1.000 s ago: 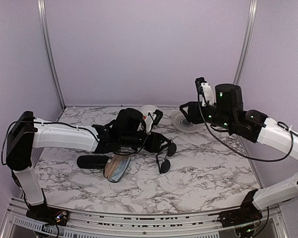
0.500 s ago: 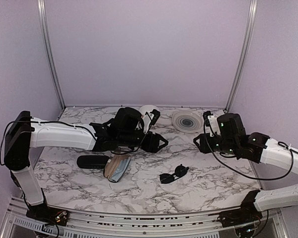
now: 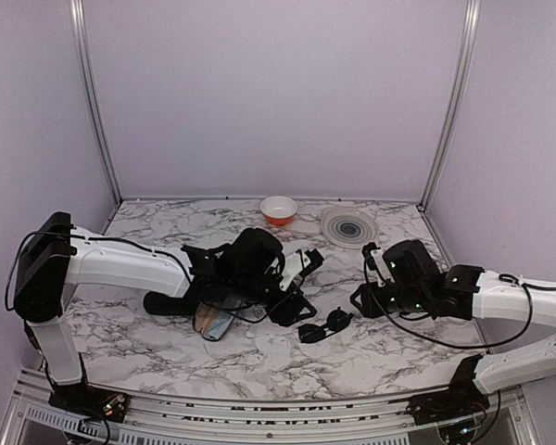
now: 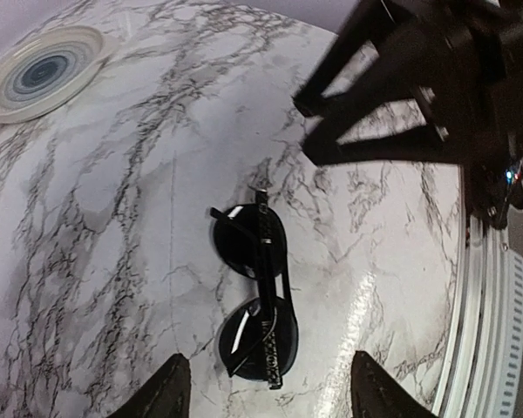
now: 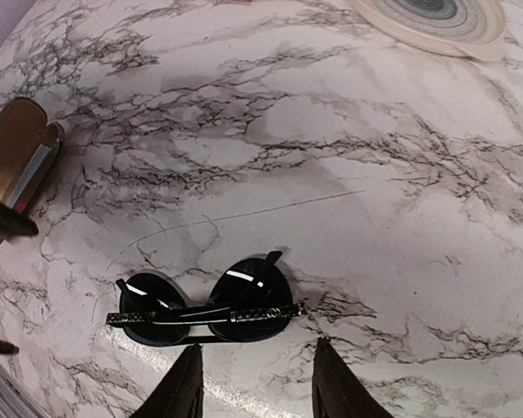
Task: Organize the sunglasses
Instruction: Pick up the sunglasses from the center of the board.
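Here the left gripper (image 4: 268, 399) and right gripper (image 5: 257, 383) both gape empty near the folded sunglasses (image 3: 322, 326).

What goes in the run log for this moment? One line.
sunglasses folded, lying on table | left pincer open, empty | right pincer open, empty

Bare table (image 3: 259, 362) btwn sunglasses (image 3: 322, 326) & plate (image 3: 348, 225)

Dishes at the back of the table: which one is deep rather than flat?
The small bowl, orange outside and white inside; the plate to its right is flat with grey rings.
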You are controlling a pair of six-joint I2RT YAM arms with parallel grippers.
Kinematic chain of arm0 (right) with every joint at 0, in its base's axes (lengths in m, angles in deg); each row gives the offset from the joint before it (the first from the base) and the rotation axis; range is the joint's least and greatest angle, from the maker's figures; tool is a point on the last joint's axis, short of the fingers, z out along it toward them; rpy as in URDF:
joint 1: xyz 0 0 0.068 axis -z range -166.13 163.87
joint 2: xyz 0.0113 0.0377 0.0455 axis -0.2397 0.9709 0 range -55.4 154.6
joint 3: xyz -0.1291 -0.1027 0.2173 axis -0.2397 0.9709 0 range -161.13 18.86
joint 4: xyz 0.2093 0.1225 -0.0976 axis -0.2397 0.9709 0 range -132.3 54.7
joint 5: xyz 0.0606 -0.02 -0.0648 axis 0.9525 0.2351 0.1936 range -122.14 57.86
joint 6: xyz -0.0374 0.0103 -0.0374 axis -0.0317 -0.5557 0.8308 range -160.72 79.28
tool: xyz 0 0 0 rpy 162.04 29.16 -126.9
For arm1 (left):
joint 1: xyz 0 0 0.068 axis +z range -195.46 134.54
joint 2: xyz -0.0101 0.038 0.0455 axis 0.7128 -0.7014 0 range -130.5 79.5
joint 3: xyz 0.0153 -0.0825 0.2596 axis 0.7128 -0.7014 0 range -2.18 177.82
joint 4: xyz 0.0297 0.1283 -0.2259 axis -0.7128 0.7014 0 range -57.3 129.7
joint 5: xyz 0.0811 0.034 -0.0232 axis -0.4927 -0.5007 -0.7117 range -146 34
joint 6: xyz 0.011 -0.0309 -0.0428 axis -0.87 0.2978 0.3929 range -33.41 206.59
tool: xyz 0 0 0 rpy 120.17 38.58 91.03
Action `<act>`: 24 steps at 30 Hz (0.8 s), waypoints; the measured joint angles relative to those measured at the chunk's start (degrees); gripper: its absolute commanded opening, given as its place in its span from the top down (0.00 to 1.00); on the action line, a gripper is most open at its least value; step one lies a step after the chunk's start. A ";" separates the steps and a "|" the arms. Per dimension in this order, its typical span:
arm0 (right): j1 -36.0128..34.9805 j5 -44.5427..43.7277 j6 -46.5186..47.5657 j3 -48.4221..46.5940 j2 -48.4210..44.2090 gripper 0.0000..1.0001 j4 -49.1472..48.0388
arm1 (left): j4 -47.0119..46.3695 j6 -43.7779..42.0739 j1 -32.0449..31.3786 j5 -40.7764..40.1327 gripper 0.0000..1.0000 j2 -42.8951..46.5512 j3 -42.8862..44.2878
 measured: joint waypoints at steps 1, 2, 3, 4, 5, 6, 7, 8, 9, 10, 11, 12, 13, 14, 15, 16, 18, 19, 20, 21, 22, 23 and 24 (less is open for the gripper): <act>0.00 -1.05 -0.22 0.00 -0.70 0.57 0.44 | -0.09 -1.60 -0.61 1.01 0.37 -0.74 0.02; 0.00 -2.29 -0.59 0.00 -1.86 0.57 0.85 | -0.20 -3.08 -1.11 2.05 0.38 -1.64 0.11; 0.00 -3.43 -0.87 0.00 -3.08 0.57 1.16 | -0.20 -4.11 -1.42 2.86 0.39 -2.56 0.37; 0.02 -4.39 -1.03 -0.02 -4.22 0.56 1.40 | -0.02 -5.44 -1.60 3.72 0.40 -4.07 1.18; 0.11 -5.25 -1.20 -0.02 -5.27 0.56 1.55 | 0.15 -6.21 -1.60 4.22 0.41 -5.38 2.10; 0.17 -5.84 -1.27 0.00 -6.08 0.56 1.64 | 0.61 -6.82 -1.57 4.42 0.42 -6.71 3.37; 0.37 -6.29 -1.38 0.00 -6.86 0.56 1.79 | 1.03 -7.41 -1.57 4.61 0.43 -8.52 5.25; 0.63 -6.73 -1.44 0.04 -7.50 0.56 1.90 | 1.51 -7.78 -1.57 4.70 0.43 -10.19 7.23; 0.94 -7.15 -1.46 0.15 -8.02 0.56 2.01 | 1.84 -8.13 -1.60 4.70 0.44 -11.56 8.94; 1.16 -7.37 -1.49 0.35 -8.31 0.56 2.01 | 2.32 -8.44 -1.62 4.72 0.45 -12.96 10.80; 1.44 -7.54 -1.51 0.68 -8.59 0.56 2.08 | 2.58 -8.59 -1.62 4.70 0.45 -14.03 12.31; 1.66 -7.58 -1.51 0.96 -8.74 0.56 2.23 | 2.86 -8.63 -1.62 4.72 0.46 -14.95 13.57; 1.90 -7.61 -1.51 1.33 -8.83 0.56 2.34 | 3.45 -8.70 -1.62 4.74 0.47 -15.85 14.91; 2.03 -7.63 -1.51 1.62 -8.85 0.56 2.47 | 3.98 -8.70 -1.66 4.74 0.47 -16.55 15.96; 2.23 -7.61 -1.49 1.86 -8.87 0.56 2.64 | 4.44 -8.72 -1.66 4.74 0.47 -17.20 16.92; 2.40 -7.61 -1.46 2.03 -8.90 0.56 2.78 | 5.25 -8.79 -1.70 4.74 0.47 -18.01 18.14; 2.91 -7.56 -1.44 2.34 -9.20 0.56 2.82 | 6.25 -8.85 -1.79 4.72 0.47 -19.43 20.02; 3.15 -7.56 -1.42 2.47 -9.44 0.56 2.89 | 6.73 -8.94 -1.84 4.70 0.47 -19.98 20.59; 3.43 -7.52 -1.40 2.62 -9.77 0.56 2.82 | 7.34 -9.03 -1.86 4.68 0.47 -20.44 20.94; 3.65 -7.50 -1.38 2.75 -10.03 0.56 2.80 | 7.93 -9.14 -1.90 4.63 0.47 -20.92 21.20; 3.93 -7.39 -1.31 2.93 -10.32 0.56 2.71 | 8.39 -9.22 -1.92 4.48 0.47 -21.33 21.42; 4.24 -7.26 -1.25 3.17 -10.62 0.56 2.64 | 8.94 -9.29 -1.99 4.15 0.47 -21.81 21.75; 4.44 -7.21 -1.20 3.34 -10.73 0.56 2.62 | 9.22 -9.42 -2.05 3.76 0.47 -22.36 21.97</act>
